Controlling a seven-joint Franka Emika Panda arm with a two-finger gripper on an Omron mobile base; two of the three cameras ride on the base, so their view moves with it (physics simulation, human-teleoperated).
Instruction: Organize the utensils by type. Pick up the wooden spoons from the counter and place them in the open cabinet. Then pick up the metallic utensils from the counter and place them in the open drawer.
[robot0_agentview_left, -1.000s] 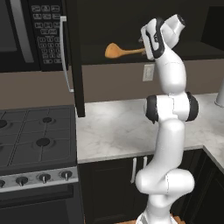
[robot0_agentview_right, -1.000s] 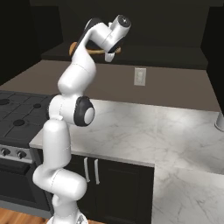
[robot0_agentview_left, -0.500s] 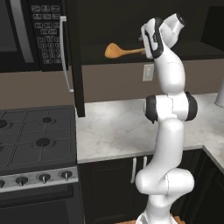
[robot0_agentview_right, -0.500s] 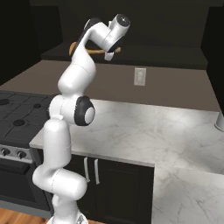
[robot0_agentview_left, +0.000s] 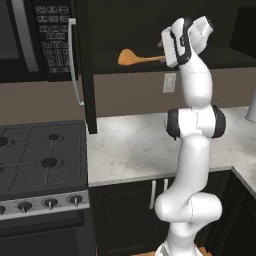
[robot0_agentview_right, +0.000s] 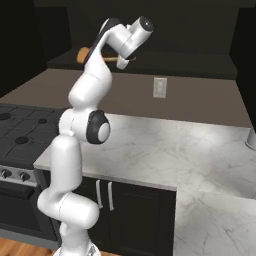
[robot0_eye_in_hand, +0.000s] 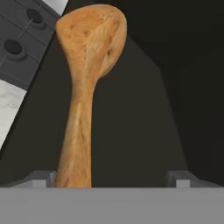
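The step in hand is the first one: putting a wooden spoon (robot0_eye_in_hand: 87, 87) into the cabinet (robot0_agentview_left: 150, 30). The end effector (robot0_eye_in_hand: 111, 179) is raised to the cabinet shelf with its fingers spread wide, one grey tip at either side of the hand view. The spoon's handle sits close against one tip, with a clear gap to the other, so it looks released rather than gripped. The spoon runs straight out ahead of the end effector, bowl at the far end, and appears to lie on the dark shelf; whether the handle touches the near tip cannot be told.

In the left base view the spoon (robot0_agentview_left: 137, 58) lies level on the shelf, its bowl pointing away from the end effector toward the stove side. Below the end effector the bench (robot0_agentview_left: 135, 150) shows bare marble.

The next move, as I judge it, calls for backing the end effector straight off along the handle without dragging the spoon off the shelf, then going back down for the next utensil.

No brand or label can be read; the microwave keypad (robot0_agentview_left: 54, 35) carries marks too small to make out.
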